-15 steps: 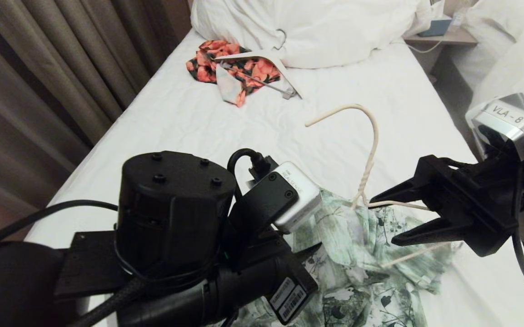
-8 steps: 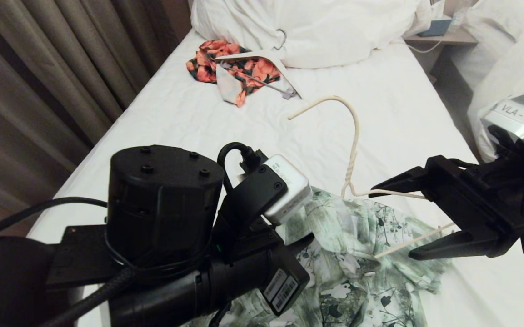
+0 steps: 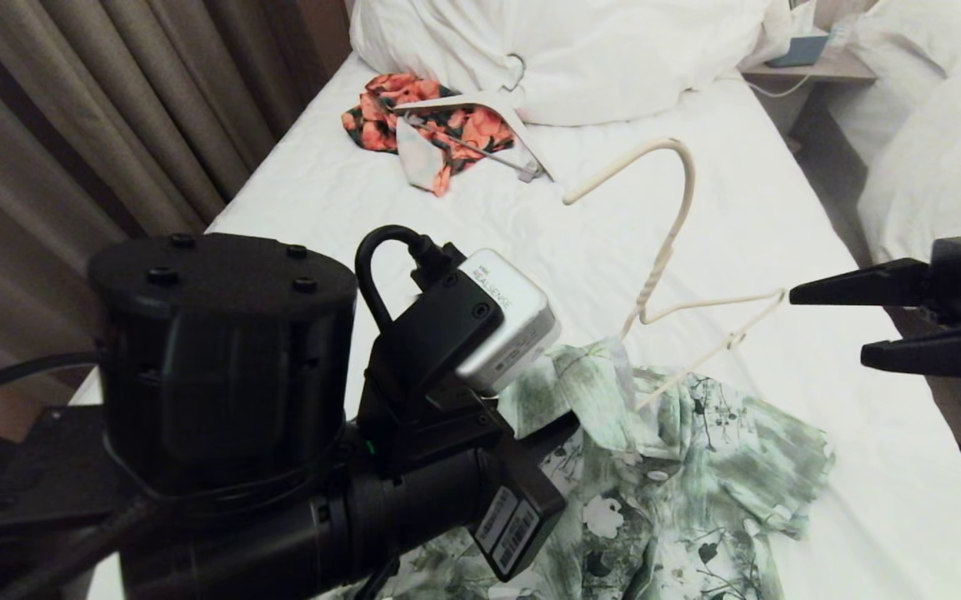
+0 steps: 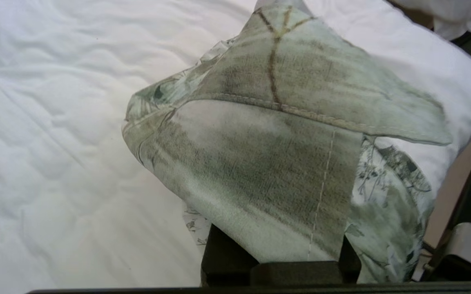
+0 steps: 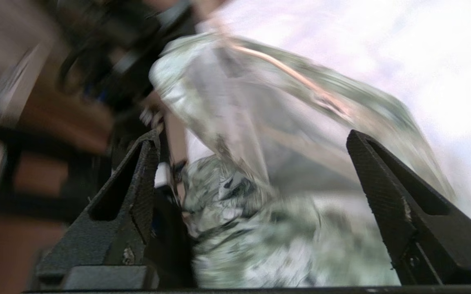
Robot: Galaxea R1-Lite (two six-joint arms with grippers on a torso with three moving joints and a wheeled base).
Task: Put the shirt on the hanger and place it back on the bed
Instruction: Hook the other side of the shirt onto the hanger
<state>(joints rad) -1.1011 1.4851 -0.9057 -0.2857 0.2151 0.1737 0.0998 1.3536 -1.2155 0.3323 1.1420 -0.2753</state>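
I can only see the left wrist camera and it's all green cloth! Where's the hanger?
Observer: In the head view, the hanger stands tilted above the shirt, hook up, with its bottom wire going under the fabric.
Operator: Is the other arm holding it?
Observer: No. The right end effector is open, off to the hanger's right, touching nothing.
Operator: Is anything else on the bed?
Observer: Yes. An orange floral garment with a white hanger lies farther up the bed, near the duvet.
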